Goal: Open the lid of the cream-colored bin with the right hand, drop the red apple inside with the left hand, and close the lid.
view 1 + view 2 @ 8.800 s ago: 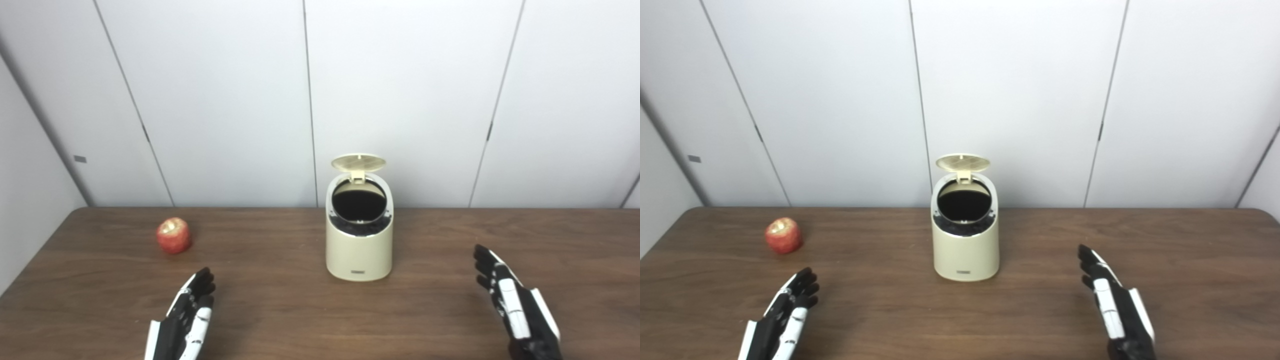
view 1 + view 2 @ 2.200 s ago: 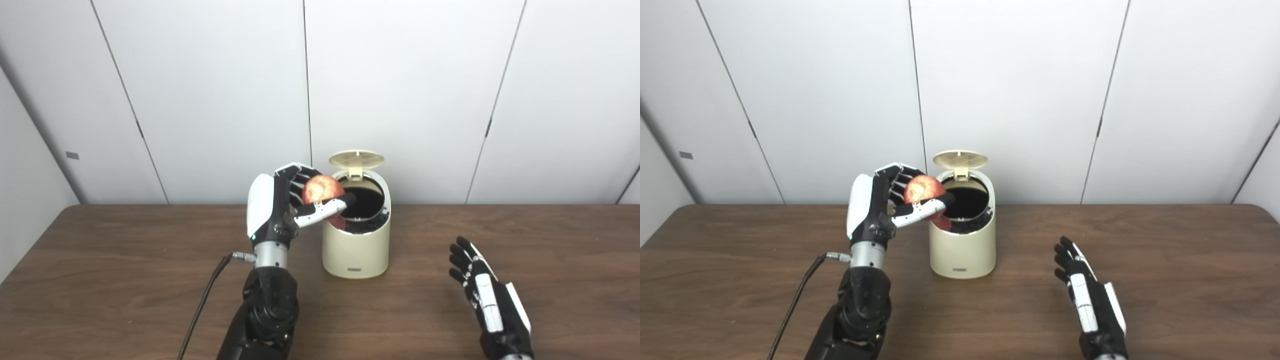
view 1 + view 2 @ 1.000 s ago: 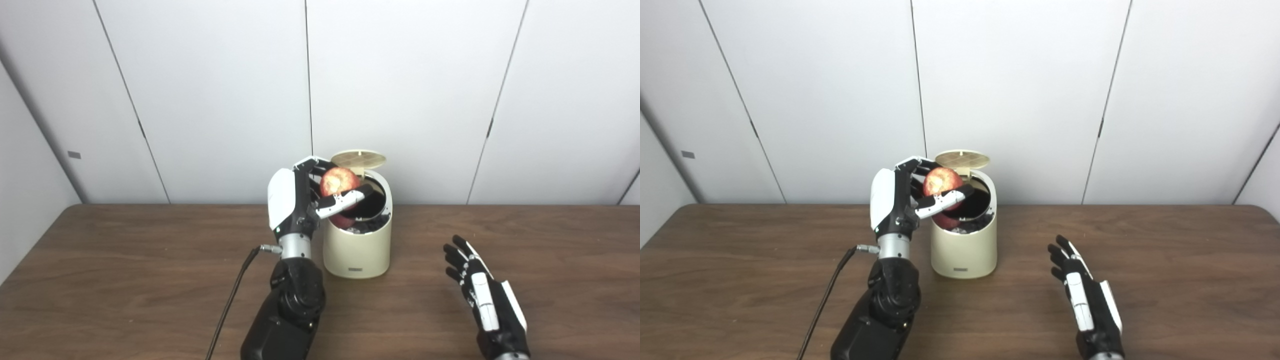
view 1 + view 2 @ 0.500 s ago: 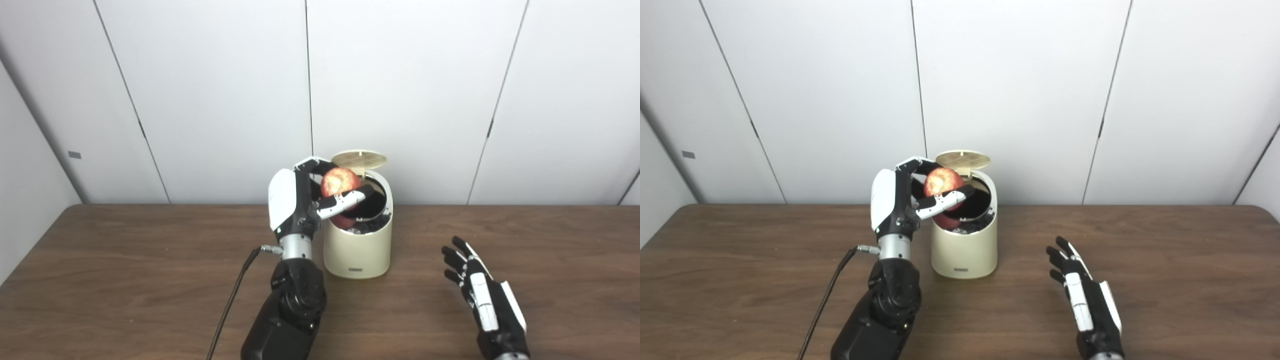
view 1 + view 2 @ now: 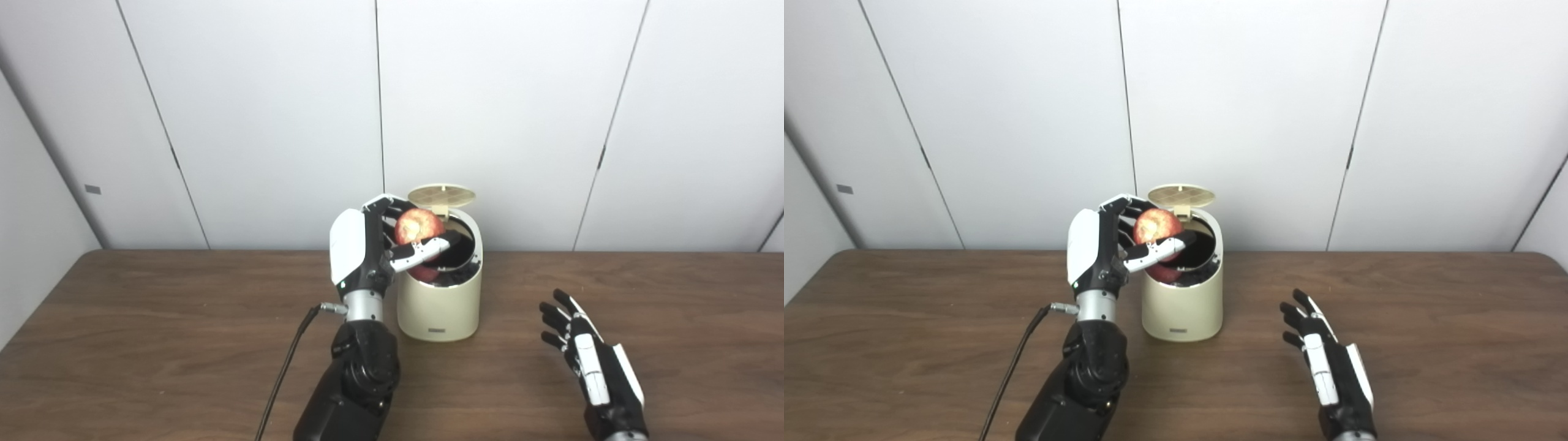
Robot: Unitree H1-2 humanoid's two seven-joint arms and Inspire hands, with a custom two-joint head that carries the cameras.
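Observation:
The cream-colored bin stands mid-table near the back edge, its round lid tipped up at the rear over a dark opening. My left hand is raised beside the bin's left rim and is shut on the red apple. The apple hangs over the left part of the opening. My right hand rests low over the table to the right of the bin, open, fingers spread, holding nothing.
The brown wooden table runs the full width of the view. White wall panels rise directly behind the bin. A black cable trails from my left wrist down across the table.
Since 8.8 s ago my left hand has picked the apple off the table's left side and carried it over the bin's opening. In the last second it barely shifted. The right hand stayed low.

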